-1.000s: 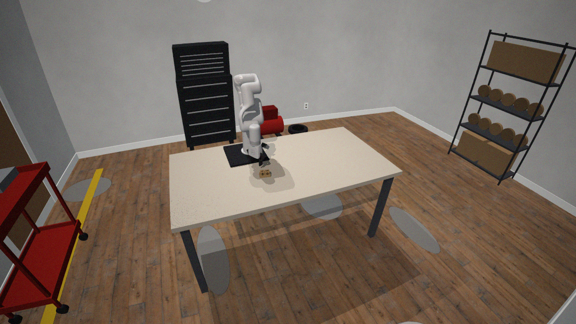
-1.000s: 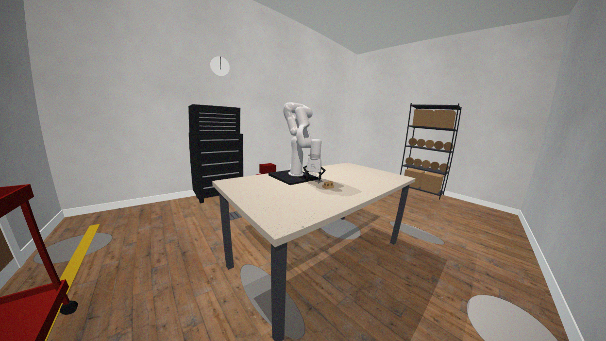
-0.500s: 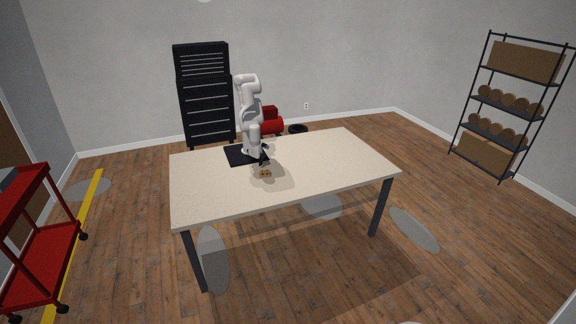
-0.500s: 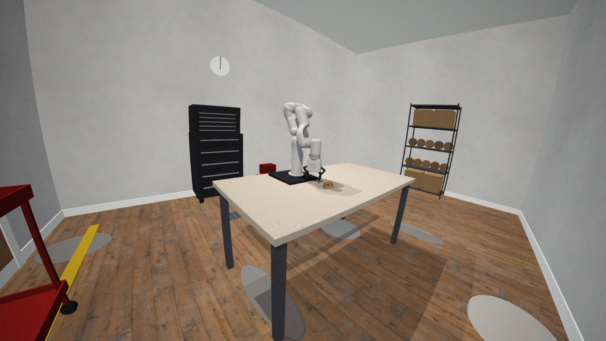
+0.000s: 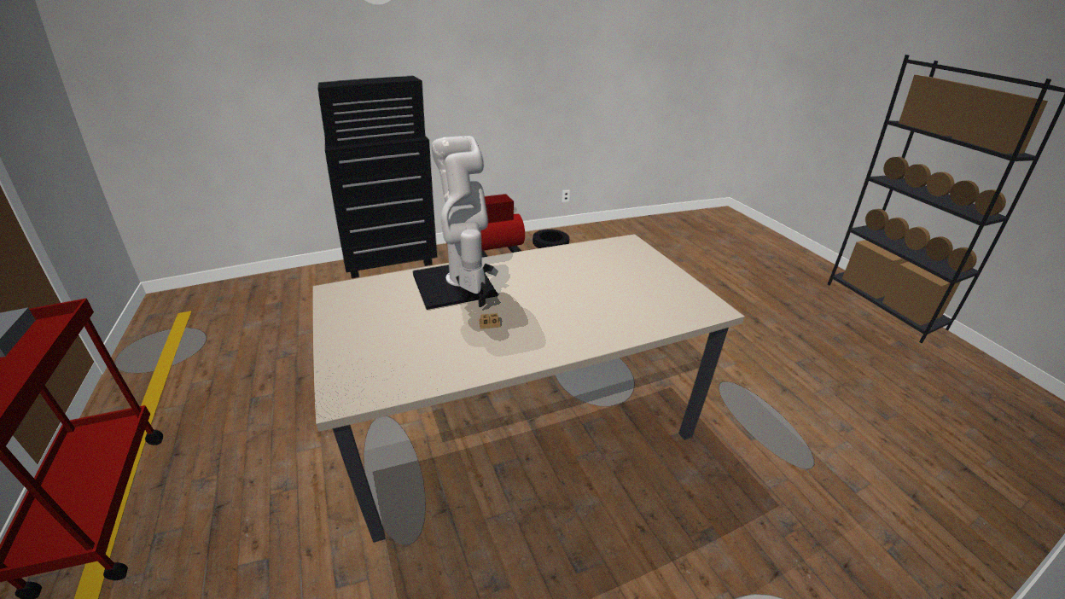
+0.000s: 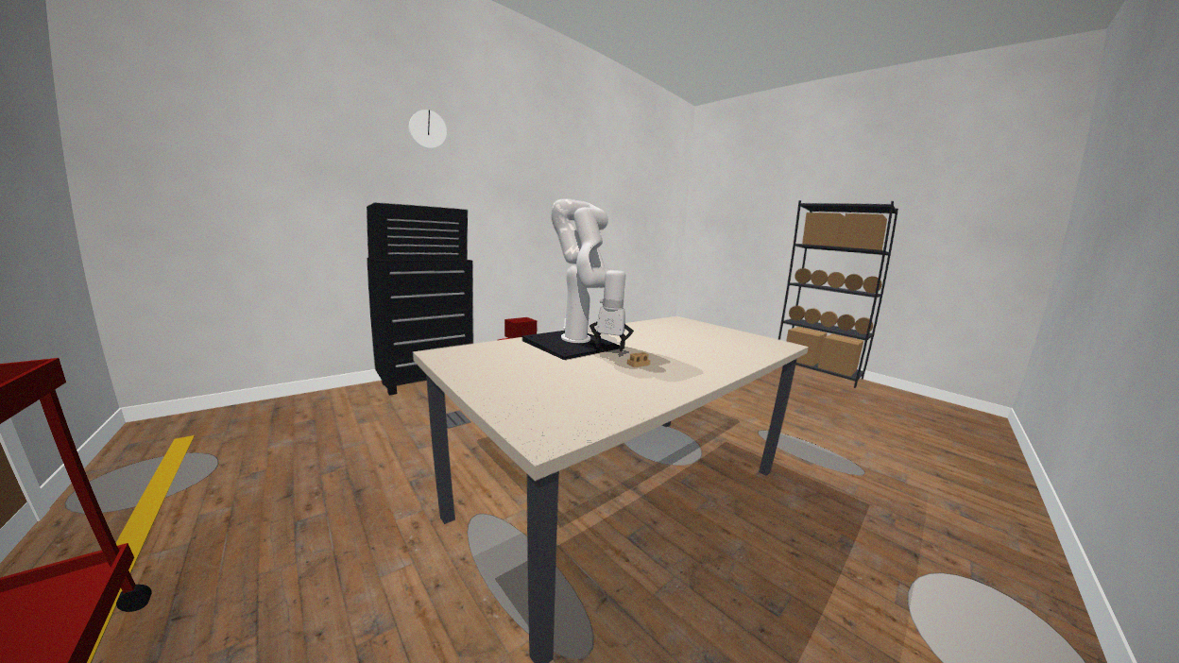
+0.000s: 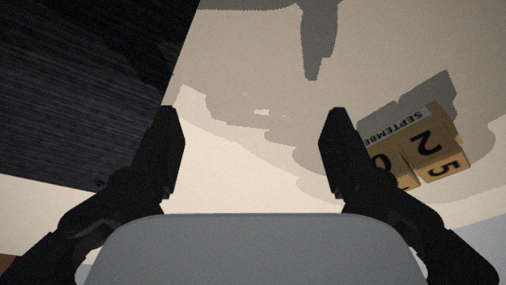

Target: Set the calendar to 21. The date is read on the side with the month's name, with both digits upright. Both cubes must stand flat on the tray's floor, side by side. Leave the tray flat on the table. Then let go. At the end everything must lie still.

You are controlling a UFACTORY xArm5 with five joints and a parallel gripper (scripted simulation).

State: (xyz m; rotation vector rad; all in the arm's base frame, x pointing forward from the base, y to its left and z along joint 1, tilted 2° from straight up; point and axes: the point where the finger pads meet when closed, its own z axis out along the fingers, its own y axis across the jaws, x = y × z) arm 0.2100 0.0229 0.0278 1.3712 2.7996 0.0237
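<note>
The wooden calendar stands on the table near the arm's base. In the wrist view its tray bears the SEPTEMBER label, seen upside down. On the labelled side one cube shows a 2, with a 5 on its adjoining face. The other cube shows a 0 and is partly hidden behind my right finger. Both cubes sit side by side in the tray. My gripper is open and empty. It hangs low over bare table, with the calendar beside it, outside the right finger.
The arm's black base plate lies just behind the gripper. The beige table stretches away to the front and right. A black tool cabinet stands behind the table.
</note>
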